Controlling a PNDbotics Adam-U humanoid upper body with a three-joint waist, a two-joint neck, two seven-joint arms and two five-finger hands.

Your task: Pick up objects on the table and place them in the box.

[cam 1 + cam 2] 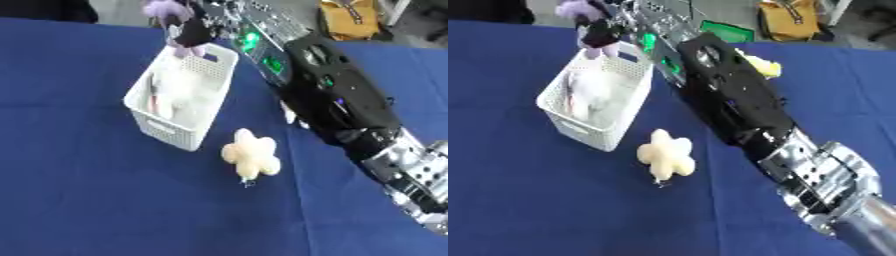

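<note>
- Left eye view: right arm (350, 115) comes in from the lower right and reaches diagonally to the far end of the white basket (179, 95).
- Right hand (188, 30) is over the basket's far rim, fingers curled round a purple soft toy (166, 10); toy sits above the rim, not down inside.
- Basket stands on the blue tablecloth (79, 190), left of centre, long side running away from the camera. Something white and pinkish lies in it; can't tell what.
- Cream flower-shaped soft toy (251, 154) lies flat on the cloth just beside the basket's near right corner, apart from it. Small loop or tag at its near end.
- Right eye view: same layout. Hand (598, 31) closed on the purple toy (579, 9) at the basket's (588, 107) far end.
- A yellow item (763, 66) shows on the cloth just beyond the arm (737, 105), partly hidden by it; shape unclear.
- Cream toy (667, 155) between basket and forearm, touching neither.
- Left hand not visible in either view.
</note>
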